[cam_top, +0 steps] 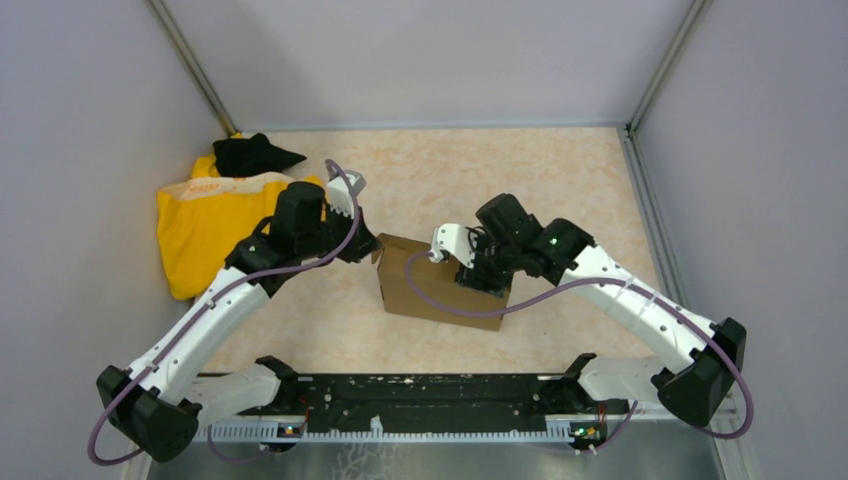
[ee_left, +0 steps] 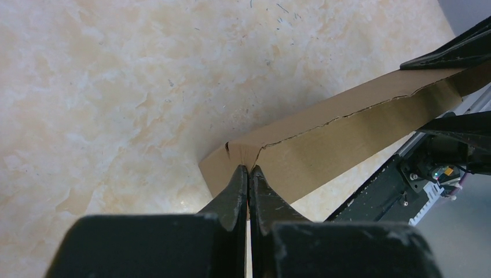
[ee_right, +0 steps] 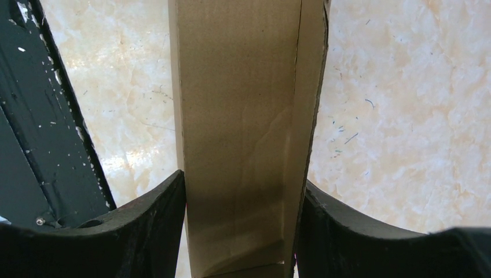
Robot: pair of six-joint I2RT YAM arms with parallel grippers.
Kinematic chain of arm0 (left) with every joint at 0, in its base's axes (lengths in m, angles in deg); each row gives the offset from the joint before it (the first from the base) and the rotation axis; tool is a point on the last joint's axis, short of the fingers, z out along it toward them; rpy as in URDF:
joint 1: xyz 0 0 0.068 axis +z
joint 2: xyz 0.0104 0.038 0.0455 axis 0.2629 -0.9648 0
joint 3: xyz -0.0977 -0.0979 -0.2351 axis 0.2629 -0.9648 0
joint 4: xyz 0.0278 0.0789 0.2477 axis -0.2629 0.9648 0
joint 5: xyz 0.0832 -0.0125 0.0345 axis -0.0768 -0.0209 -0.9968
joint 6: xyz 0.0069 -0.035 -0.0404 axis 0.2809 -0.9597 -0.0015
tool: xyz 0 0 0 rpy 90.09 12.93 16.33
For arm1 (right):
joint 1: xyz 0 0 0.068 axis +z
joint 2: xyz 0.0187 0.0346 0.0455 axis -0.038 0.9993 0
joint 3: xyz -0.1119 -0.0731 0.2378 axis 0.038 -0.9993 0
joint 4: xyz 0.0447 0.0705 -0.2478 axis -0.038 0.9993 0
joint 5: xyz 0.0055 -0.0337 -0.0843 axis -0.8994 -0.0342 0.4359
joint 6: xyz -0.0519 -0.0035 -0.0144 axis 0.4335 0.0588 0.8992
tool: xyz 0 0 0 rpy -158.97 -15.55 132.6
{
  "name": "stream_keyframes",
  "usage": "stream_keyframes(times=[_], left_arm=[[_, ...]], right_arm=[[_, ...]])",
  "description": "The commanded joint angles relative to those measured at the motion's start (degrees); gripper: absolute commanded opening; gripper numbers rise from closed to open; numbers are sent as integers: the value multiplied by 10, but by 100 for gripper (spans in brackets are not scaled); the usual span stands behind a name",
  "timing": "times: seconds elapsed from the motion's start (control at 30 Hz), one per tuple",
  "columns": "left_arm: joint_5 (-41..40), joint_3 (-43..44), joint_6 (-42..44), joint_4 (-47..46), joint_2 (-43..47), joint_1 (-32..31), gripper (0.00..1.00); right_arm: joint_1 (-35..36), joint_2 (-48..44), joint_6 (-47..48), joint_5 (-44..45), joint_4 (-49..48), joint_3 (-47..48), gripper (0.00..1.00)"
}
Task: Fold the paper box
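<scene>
Beige marbled worktop fills a booth closed in by plain grey walls. Near the middle of the overhead view sits the paper box, a brown corrugated shape standing upright with tall sides, turned slightly askew to the worktop's edges.

The right tool comes down on the box's right end. In its wrist view the two dark fingers stand on either side of the cardboard and press against its two faces, so it is clamped on the box.

The left tool meets the box at its upper left corner. Its wrist view shows the fingers pressed together with no gap, their tips touching a creased, slightly torn corner of the box. Whether any cardboard is pinched between them cannot be told.

Further out, in the upper left of the overhead frame, a yellow cloth lies crumpled against the wall, with a black cloth on its far end. Along the bottom edge runs the black base rail that carries both arms.
</scene>
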Motion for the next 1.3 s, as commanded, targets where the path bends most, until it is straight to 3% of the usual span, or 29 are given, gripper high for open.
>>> stream_keyframes(times=[0.0, 1.27], left_arm=[[34, 34, -33, -3, -6, -4, 0], [22, 49, -98, 6, -39, -31, 0]], right_arm=[[12, 10, -15, -4, 1, -28, 17], [33, 5, -49, 38, -26, -53, 13]])
